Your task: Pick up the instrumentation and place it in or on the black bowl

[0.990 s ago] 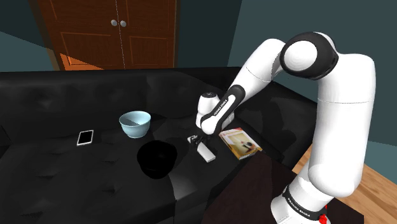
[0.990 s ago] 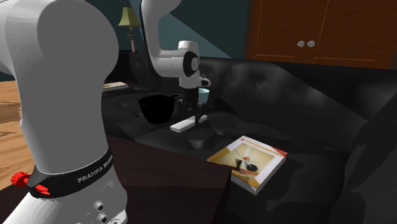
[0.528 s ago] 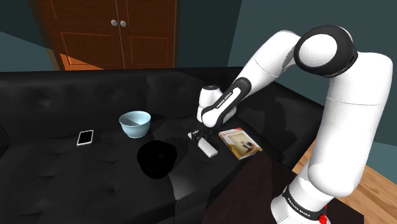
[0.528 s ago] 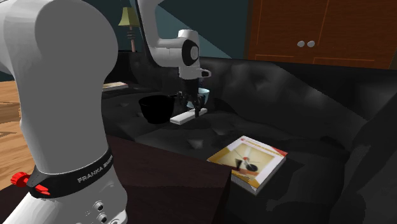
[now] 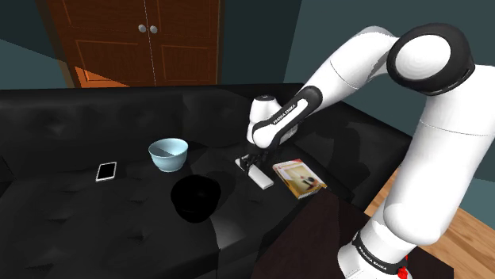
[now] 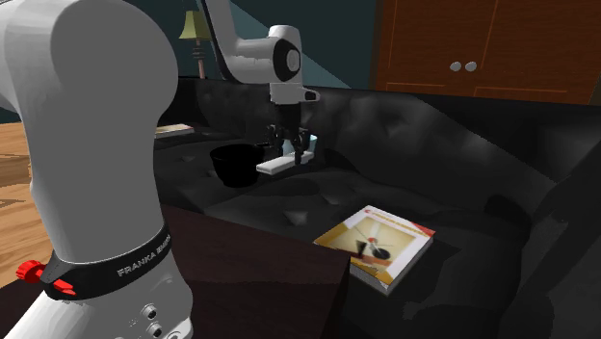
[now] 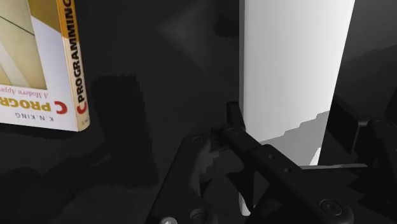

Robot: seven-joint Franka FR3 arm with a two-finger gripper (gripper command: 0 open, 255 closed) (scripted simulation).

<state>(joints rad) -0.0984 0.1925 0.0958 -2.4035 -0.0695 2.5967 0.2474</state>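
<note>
bowls: two in all, one black bowl [image 5: 195, 198] and one pale blue bowl [image 5: 168, 154]. flat white bar [image 5: 260, 177]: one. book [image 5: 299, 178]: one, with an orange spine. phone [image 5: 106, 171]: one, white-edged. table lamp [image 6: 195, 29]: one. black tufted couch [image 5: 79, 230]: one. brown panelled doors [image 5: 103, 47]: two, side by side. round grey knobs [image 5: 143, 28]: two, one to each door. white robot arm [image 5: 349, 71]: one. black gripper [image 5: 252, 163]: one, with two fingers.
</note>
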